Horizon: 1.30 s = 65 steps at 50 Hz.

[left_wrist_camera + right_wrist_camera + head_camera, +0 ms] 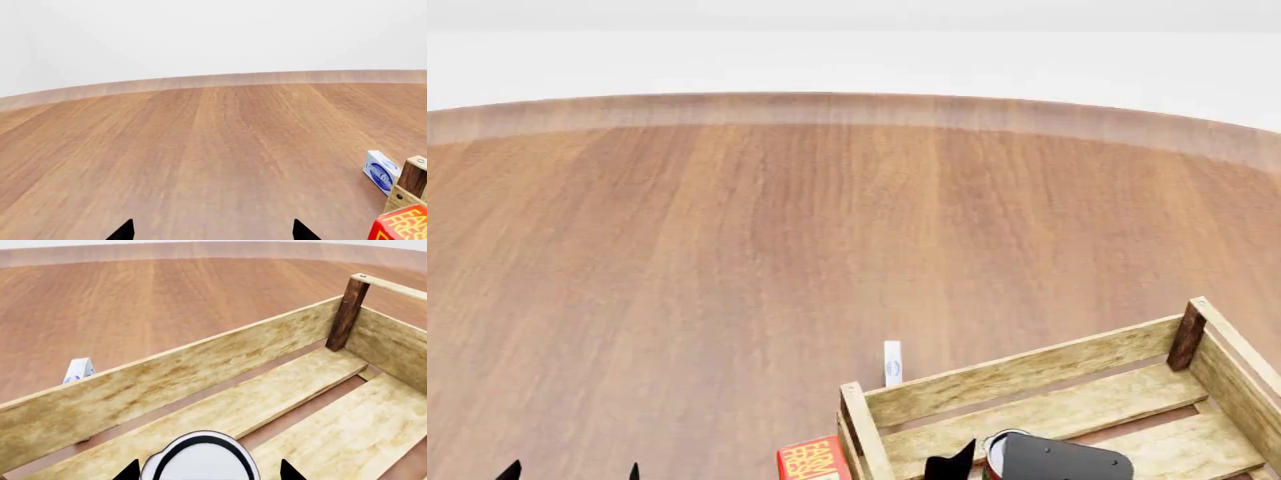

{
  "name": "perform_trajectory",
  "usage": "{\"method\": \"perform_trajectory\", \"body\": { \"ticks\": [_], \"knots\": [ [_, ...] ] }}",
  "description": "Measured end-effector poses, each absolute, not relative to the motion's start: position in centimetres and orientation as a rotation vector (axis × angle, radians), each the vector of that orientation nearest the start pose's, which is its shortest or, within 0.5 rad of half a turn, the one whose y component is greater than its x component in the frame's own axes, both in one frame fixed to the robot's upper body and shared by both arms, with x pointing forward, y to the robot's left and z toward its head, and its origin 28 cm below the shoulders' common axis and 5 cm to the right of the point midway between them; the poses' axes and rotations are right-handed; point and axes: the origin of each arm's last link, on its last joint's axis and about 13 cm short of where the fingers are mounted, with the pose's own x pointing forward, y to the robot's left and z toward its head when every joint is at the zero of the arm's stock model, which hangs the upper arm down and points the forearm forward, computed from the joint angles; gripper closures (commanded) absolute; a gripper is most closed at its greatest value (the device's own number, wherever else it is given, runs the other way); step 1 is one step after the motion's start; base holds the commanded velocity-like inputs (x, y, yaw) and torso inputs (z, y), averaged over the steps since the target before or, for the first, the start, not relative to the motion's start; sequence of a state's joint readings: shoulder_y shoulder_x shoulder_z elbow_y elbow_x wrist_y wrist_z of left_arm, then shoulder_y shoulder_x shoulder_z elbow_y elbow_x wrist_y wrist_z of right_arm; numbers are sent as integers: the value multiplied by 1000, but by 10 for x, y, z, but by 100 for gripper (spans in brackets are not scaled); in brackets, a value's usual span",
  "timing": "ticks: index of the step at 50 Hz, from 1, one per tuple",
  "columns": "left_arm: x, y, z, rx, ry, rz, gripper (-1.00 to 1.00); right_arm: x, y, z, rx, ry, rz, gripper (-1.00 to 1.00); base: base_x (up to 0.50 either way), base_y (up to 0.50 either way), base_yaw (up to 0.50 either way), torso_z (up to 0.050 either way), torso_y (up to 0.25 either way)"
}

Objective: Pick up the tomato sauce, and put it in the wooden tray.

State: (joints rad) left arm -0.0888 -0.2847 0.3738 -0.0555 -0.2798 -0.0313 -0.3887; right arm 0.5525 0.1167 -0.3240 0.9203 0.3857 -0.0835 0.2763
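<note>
Your right gripper [207, 474] sits over the tray [167, 375], and the can [200, 457] is between its two dark fingertips [128, 471]. Only the can's pale top with its dark ring shows in the right wrist view, so the label stays hidden. Its jaws stand just outside the can's edges on either side; you cannot tell from these pictures whether they press on it or are slightly clear of it. In the head view the same can [1008, 450] appears at the near end of the tray [1014, 375], partly behind the arm's dark housing, inside the tray's walls and over the slatted floor. Whether it rests on the slats or hangs above them is not clear.

Your left gripper [213, 231] hovers over bare counter [200, 150] with its jaws spread wide and nothing between them. In the head view its tips [571, 470] peek up at the lower left, well apart from the tray.

A small white-and-blue box [892, 363] stands on the counter [761, 250] just outside the tray's far long wall. A red box [814, 460] with yellow lettering sits just beside the tray's far left corner post [857, 420].
</note>
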Motion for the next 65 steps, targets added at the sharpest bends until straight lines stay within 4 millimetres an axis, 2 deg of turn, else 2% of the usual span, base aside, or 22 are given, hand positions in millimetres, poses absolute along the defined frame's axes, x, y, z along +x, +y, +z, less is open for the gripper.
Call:
{"method": "perform_trajectory", "body": {
  "ticks": [38,65],
  "knots": [
    [216,206,7,53,91,47,-100,301,-106,-25,28,324,-177,-100,0,0,0,0,0],
    [216,206,7,53,91,47,-100,296,-107,-21,14,233,-177,-100,0,0,0,0,0]
  ]
}}
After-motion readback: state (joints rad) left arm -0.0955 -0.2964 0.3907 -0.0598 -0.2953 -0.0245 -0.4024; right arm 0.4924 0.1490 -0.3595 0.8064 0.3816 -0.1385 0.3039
